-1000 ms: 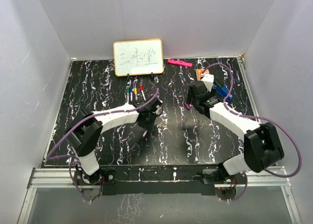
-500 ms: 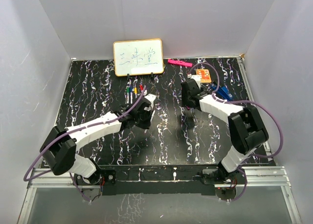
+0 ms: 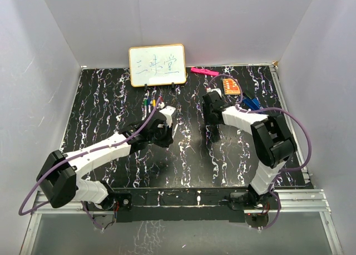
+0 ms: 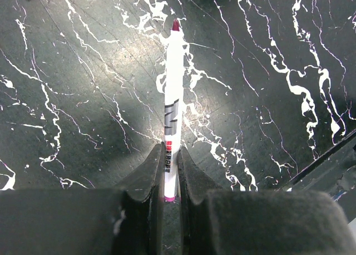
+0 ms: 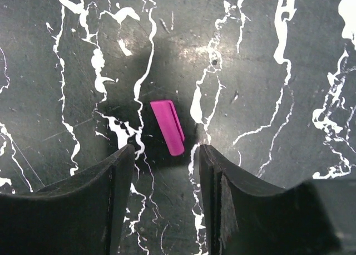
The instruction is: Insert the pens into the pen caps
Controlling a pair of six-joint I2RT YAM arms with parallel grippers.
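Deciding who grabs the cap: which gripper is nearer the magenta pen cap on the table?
Right. The right gripper hangs over the magenta pen cap, jaws open either side of it. The left gripper is off to one side, shut on a pen.

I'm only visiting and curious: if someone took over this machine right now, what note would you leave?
Left gripper: shut on a thin white-barrelled pen with a dark red tip, uncapped.
Right gripper: open, jaws either side of a small magenta plastic cap lying on the black marbled table, not touching it.
Four more pens lie by the whiteboard; too small to tell if capped.
Done: one pen gripped.
Left: grasp the cap, join it to the pen, then the rest.
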